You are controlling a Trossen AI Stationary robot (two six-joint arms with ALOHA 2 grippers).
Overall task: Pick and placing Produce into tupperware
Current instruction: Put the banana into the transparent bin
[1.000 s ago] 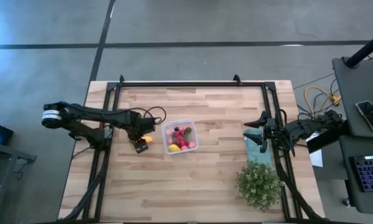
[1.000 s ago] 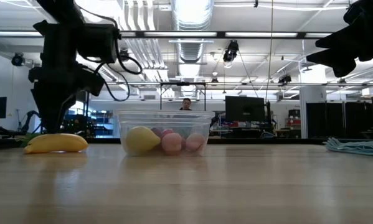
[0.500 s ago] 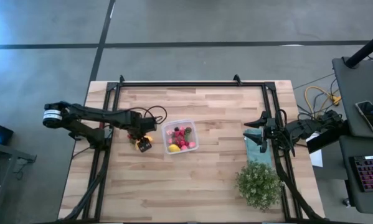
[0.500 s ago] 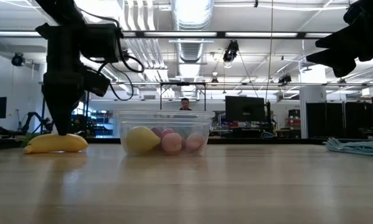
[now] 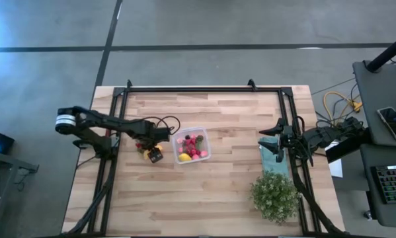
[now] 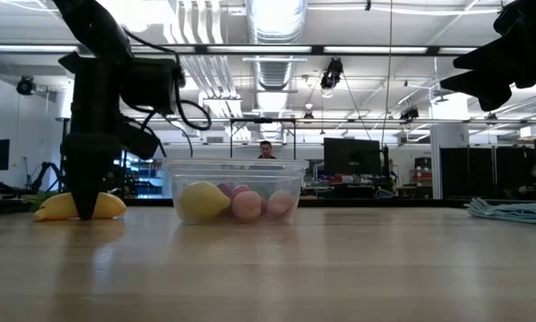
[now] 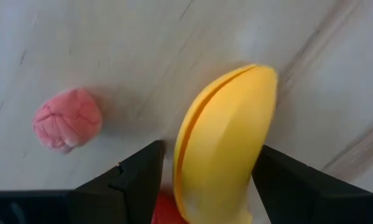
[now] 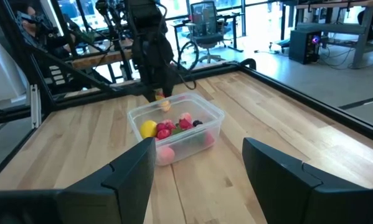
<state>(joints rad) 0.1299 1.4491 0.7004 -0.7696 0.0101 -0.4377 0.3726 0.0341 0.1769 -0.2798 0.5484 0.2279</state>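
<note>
A pale plank counter (image 5: 204, 192) stands in a wide workshop with ceiling lights and ducts. A bushy plant (image 5: 274, 196) and a teal cloth (image 5: 272, 154) lie at its right side. The left tool (image 7: 202, 186) reaches straight down beside the tupperware (image 5: 191, 146), its fingers open astride a yellow banana (image 7: 226, 143), a pink berry (image 7: 68, 119) nearby. The right tool (image 8: 195, 163) hangs open and empty above the cloth. The tupperware holds a lemon (image 6: 201, 200) and berries.
</note>
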